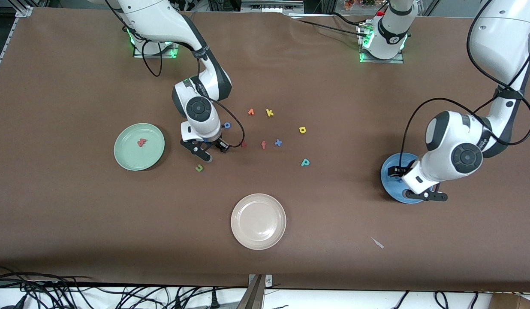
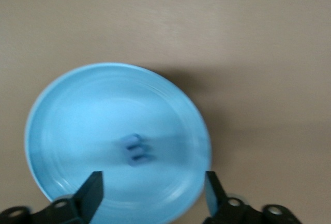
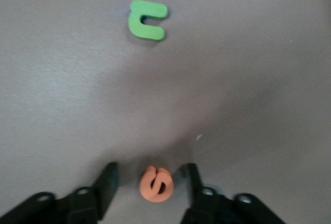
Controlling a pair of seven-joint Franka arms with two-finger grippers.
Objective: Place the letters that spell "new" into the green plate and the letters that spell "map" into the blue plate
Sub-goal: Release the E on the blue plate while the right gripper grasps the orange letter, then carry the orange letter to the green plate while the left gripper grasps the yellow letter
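The green plate (image 1: 132, 158) holds the salmon-pink w (image 1: 141, 142). My right gripper (image 1: 210, 151) (image 3: 150, 185) is low over the table beside that plate, open, with the orange e (image 3: 156, 184) between its fingers and a gap on each side. The green n (image 1: 199, 168) (image 3: 147, 19) lies just nearer the front camera. My left gripper (image 1: 400, 184) (image 2: 153, 193) hangs open over the blue plate (image 1: 391, 189) (image 2: 77, 110), where the blue m (image 2: 136, 149) lies. The yellow a (image 1: 302, 129) and the teal p (image 1: 305, 162) lie on the table mid-way.
A beige-white plate (image 1: 258, 221) sits nearest the front camera. Loose letters lie between the arms: a blue o (image 1: 227, 125), an orange one (image 1: 251, 112), a yellow k (image 1: 269, 113), a dark red one (image 1: 243, 143), a coral f (image 1: 263, 145), a blue x (image 1: 278, 143).
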